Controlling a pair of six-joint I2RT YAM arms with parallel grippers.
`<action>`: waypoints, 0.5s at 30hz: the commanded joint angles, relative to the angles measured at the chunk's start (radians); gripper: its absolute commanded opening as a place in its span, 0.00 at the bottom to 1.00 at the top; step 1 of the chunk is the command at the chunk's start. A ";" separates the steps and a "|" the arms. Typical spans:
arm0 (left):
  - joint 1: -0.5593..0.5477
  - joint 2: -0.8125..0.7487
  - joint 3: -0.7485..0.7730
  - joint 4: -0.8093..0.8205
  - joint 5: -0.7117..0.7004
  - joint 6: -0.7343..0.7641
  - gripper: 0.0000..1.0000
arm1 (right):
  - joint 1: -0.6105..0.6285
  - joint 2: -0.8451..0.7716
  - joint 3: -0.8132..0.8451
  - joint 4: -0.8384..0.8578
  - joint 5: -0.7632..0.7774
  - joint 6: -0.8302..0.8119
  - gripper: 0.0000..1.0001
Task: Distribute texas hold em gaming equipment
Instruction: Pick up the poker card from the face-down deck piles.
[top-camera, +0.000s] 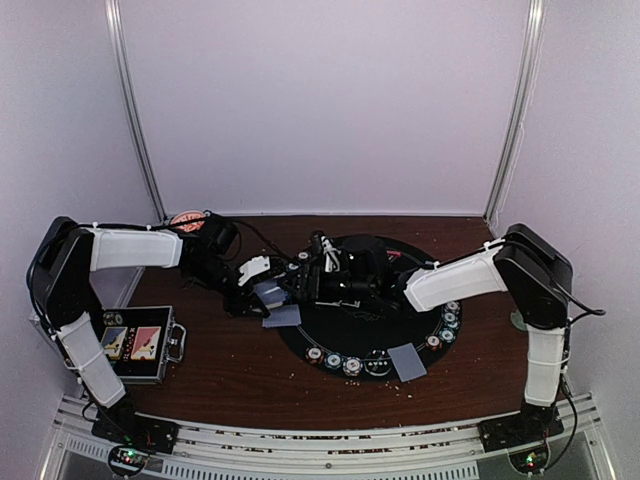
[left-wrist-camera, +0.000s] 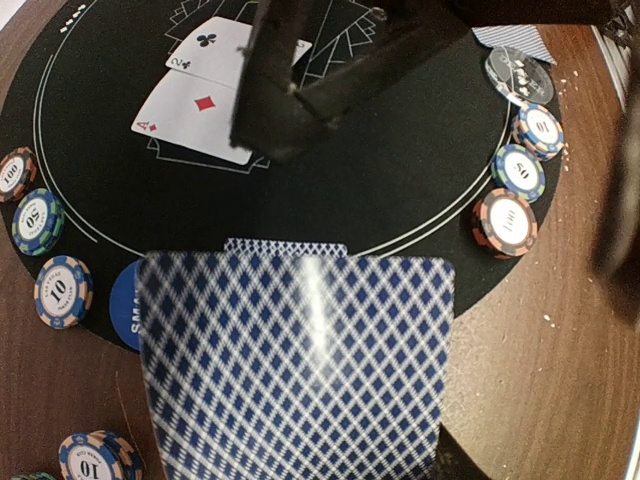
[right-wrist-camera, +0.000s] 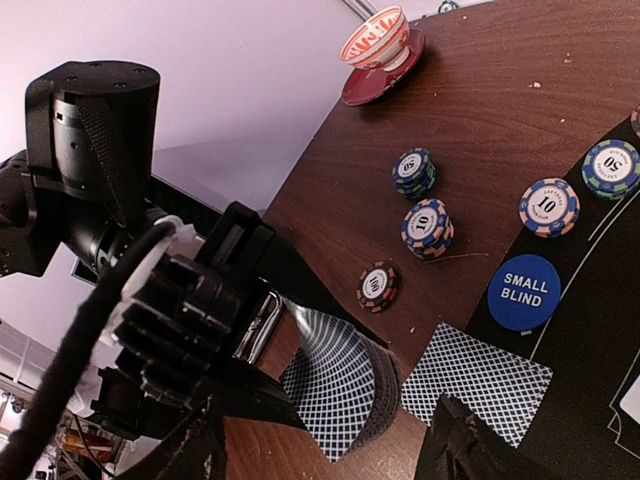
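lurker: how's the left arm sitting?

me: it stands up beside the black case (top-camera: 140, 345), forearm running right to the mat's left edge. left gripper (top-camera: 266, 288) is clamped on the deck (left-wrist-camera: 300, 360), backs toward its own camera.

lurker: and the right?

me: stretched leftward across the mat (left-wrist-camera: 400, 200) toward it. right gripper (right-wrist-camera: 330, 430) is spread wide, holding nothing, tips just beside the deck. a face-up ace (left-wrist-camera: 195, 115) and two of clubs (left-wrist-camera: 215, 45) lie on the mat near it. a loose face-down card (right-wrist-camera: 475, 375) lies at the mat edge by the small blind button (right-wrist-camera: 525, 292), and chips (left-wrist-camera: 505, 222) ring the rim. both wrists crowd the middle; open wood shows between case and mat.
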 joint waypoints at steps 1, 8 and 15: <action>-0.004 -0.032 0.011 0.019 0.024 0.005 0.48 | 0.005 0.040 0.051 0.018 -0.007 0.029 0.71; -0.004 -0.034 0.010 0.018 0.028 0.005 0.48 | 0.004 0.076 0.067 0.017 0.004 0.036 0.70; -0.005 -0.037 0.007 0.019 0.030 0.009 0.48 | 0.004 0.129 0.110 0.018 -0.021 0.051 0.71</action>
